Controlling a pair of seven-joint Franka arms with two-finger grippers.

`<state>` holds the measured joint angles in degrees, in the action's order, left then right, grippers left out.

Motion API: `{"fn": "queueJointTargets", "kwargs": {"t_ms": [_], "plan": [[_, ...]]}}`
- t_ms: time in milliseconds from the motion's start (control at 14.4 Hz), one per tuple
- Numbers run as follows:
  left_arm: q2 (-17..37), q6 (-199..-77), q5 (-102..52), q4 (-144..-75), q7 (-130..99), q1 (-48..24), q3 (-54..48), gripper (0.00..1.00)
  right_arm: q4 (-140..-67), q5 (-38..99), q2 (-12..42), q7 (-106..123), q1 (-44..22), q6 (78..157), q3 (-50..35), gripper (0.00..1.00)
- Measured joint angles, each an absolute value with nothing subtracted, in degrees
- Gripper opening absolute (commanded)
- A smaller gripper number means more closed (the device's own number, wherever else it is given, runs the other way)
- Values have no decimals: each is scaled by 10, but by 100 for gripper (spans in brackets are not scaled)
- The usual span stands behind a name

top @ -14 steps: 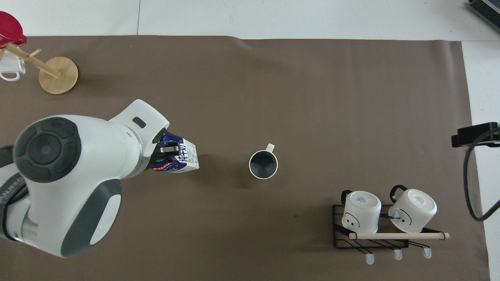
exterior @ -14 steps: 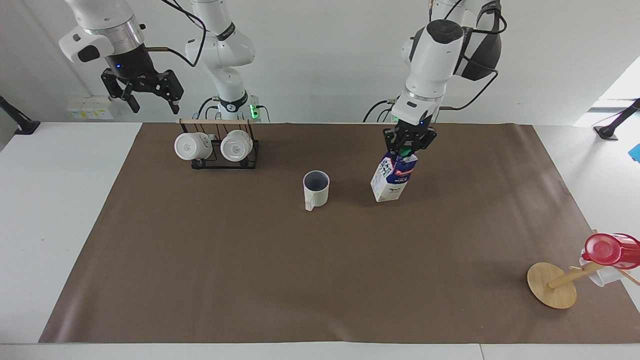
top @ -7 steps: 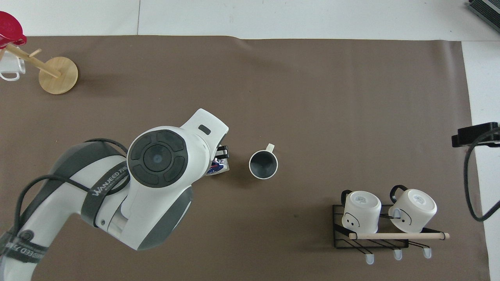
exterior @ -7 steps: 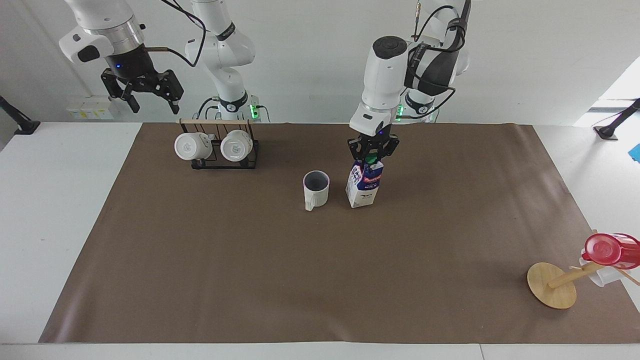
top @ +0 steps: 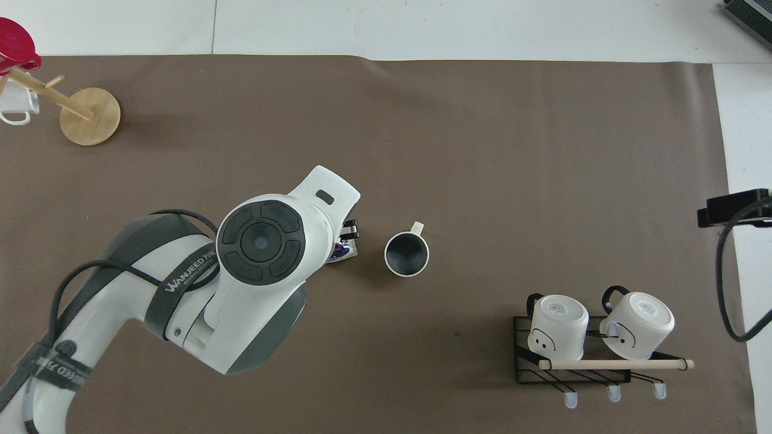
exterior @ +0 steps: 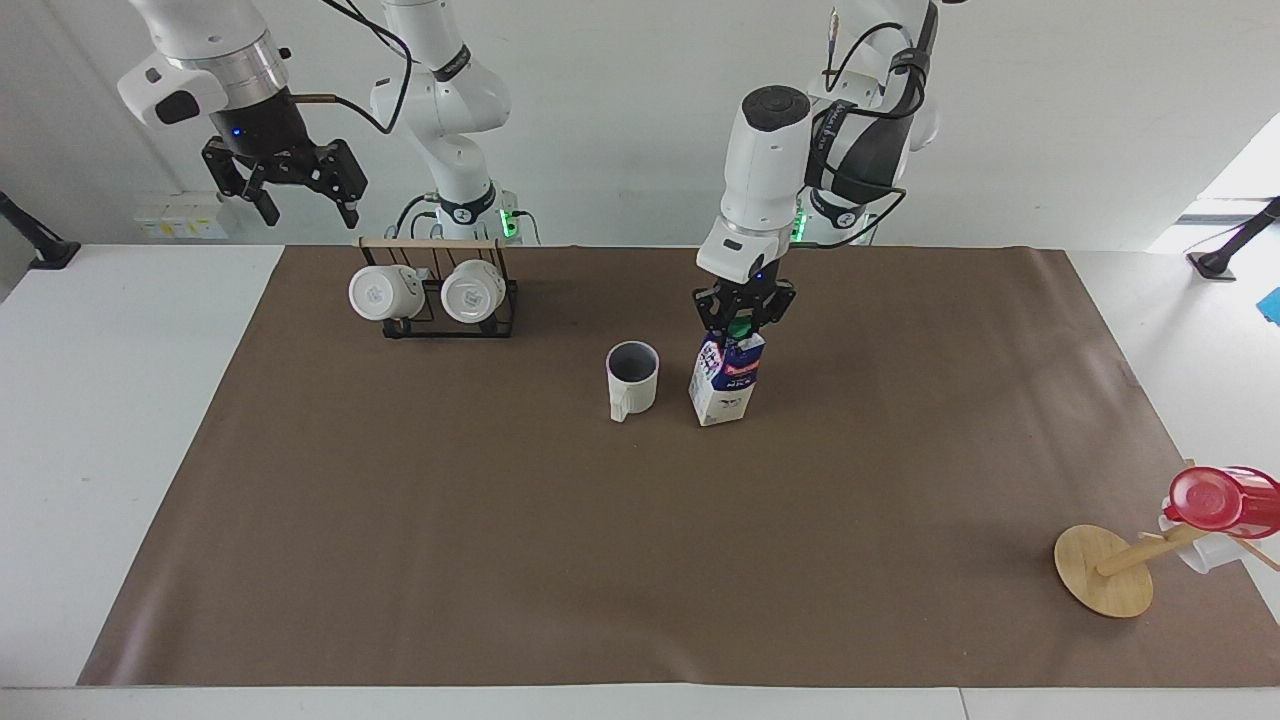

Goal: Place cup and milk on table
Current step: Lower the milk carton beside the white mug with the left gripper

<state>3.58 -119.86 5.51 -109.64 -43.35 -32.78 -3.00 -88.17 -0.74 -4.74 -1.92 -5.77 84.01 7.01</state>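
Note:
The cream-white cup (exterior: 632, 378) (top: 407, 254) stands upright on the table's brown paper sheet (exterior: 640, 560) (top: 482, 150), its handle pointing away from the robots. Beside it, toward the left arm's end, is the blue and white milk (exterior: 725, 385) carton, nearly upright with its base down at the paper. My left gripper (exterior: 742, 322) is shut on the carton's top by the green cap. In the overhead view the left arm covers most of the milk (top: 344, 251). My right gripper (exterior: 298, 195) hangs open and waiting, high over the right arm's end of the table.
A black wire rack (exterior: 440, 322) (top: 579, 374) with two white mugs stands near the right arm's base. An upright wooden stand (exterior: 1105, 572) (top: 90, 108) with a red cup (exterior: 1215, 498) (top: 15, 45) is at the left arm's end, far from the robots.
My left gripper has carried the milk toward the cup, brought it from a clear tilt to nearly upright, and lowered it to the paper. The right arm has not moved.

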Motion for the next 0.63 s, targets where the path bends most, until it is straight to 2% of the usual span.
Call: {"fn": "queueJointTargets", "kwargs": {"t_ms": [626], "plan": [[37,-1205,61,-1100,-376,-328,-29,38,-882,-7,-47,-19,-58,840,70,100]]}}
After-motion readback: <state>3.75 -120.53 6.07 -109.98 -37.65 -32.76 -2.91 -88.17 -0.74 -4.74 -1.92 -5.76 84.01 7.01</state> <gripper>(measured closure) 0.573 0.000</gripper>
